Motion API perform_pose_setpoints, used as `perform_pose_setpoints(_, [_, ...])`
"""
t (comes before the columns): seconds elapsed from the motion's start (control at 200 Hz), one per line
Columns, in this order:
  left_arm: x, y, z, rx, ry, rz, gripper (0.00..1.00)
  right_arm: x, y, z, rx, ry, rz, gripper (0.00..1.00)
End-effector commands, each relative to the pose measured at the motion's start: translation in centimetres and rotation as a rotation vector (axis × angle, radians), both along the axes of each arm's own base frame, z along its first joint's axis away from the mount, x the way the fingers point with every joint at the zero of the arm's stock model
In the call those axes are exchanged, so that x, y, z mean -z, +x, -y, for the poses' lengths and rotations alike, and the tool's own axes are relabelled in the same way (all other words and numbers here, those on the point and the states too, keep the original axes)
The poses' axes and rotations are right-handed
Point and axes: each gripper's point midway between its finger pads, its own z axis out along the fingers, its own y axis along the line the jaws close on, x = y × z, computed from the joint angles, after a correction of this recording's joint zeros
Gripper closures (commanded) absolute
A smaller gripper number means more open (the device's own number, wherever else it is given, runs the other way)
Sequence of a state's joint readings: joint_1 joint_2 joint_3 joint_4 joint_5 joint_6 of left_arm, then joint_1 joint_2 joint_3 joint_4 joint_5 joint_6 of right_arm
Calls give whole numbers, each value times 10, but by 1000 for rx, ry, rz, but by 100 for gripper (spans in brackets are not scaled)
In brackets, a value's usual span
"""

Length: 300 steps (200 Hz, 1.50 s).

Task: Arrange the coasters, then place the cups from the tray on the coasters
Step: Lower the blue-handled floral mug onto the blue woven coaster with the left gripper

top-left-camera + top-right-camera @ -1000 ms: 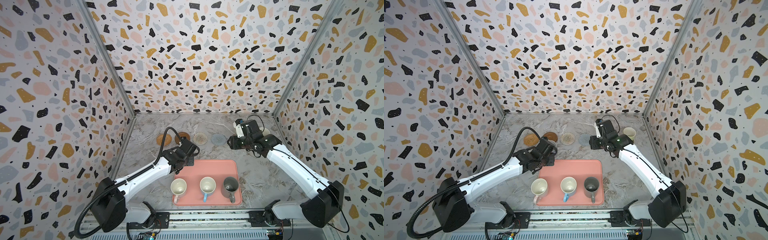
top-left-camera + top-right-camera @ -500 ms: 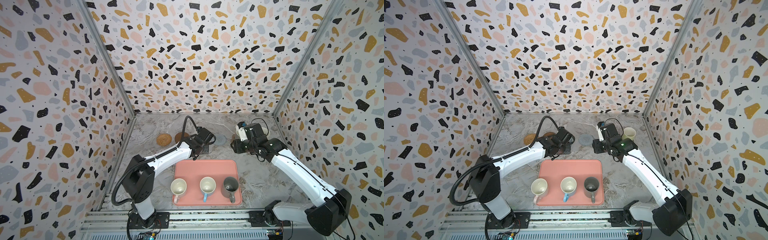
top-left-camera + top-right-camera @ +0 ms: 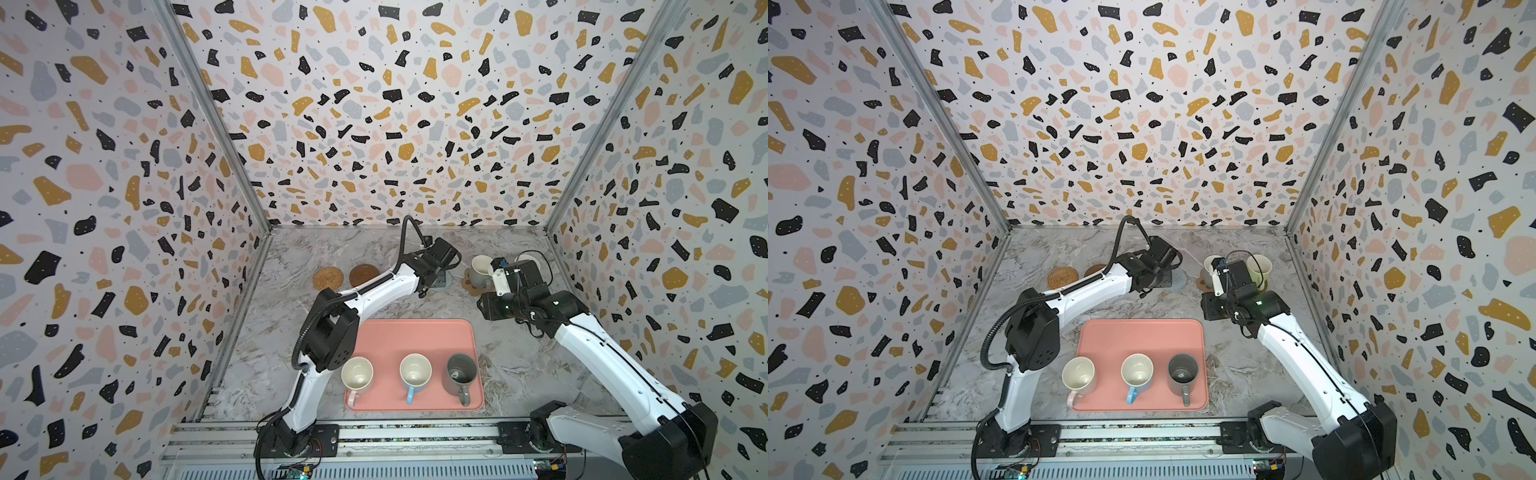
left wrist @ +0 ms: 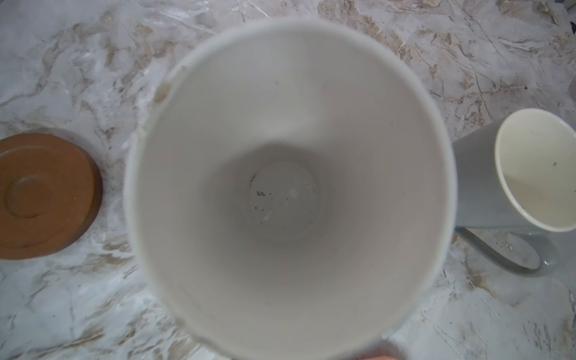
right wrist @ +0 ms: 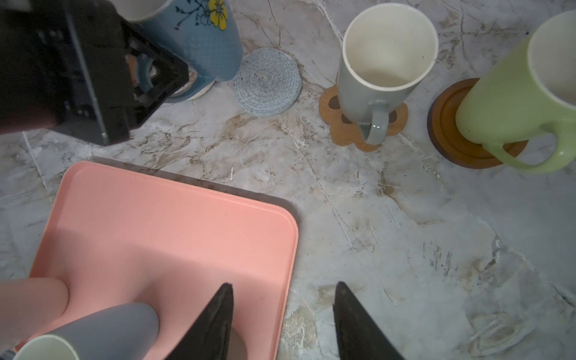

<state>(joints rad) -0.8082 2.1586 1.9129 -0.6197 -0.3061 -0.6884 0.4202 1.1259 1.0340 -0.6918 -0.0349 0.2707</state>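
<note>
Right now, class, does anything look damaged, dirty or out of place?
The mug filling the left wrist view has a small tan nick on its rim, like a chip, and dark specks in its bottom.

In both top views the left arm's wrist covers the left pincer and the blue flowered cup it grips; the beige coaster shows only a sliver beneath that cup. The left wrist view blurs the cup's rim, and its edges crop the brown coaster and grey cup. The green cup runs off the right wrist view.
</note>
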Motion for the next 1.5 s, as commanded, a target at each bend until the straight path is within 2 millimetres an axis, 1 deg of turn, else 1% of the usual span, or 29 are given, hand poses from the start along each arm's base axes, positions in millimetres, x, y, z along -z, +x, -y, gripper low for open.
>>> perform_pose_setpoints(0.0, [-26, 15, 11, -13, -27, 77, 98, 0, -10, 5, 1, 3, -13, 46])
perform_pose_setpoints(0.335, [-11, 27, 29, -25, -65, 61, 99, -1, -16, 8, 22, 14, -22, 46])
perform_pose_setpoints(0.461, [-2, 27, 34, -24, -64, 51, 99, 0, -17, 9, 25, 12, -28, 46])
perform_pose_setpoints(0.596, [2, 26, 39, -24, -78, 45, 99, 0, -18, 10, 27, 6, -32, 46])
perform_pose_setpoints(0.851, [4, 28, 44, -24, -93, 49, 99, 0, -19, 10, 29, 7, -37, 46])
perform_pose_setpoints(1.497, [23, 27, 50, -16, -96, 27, 100, 4, -23, 14, 45, 3, -48, 46])
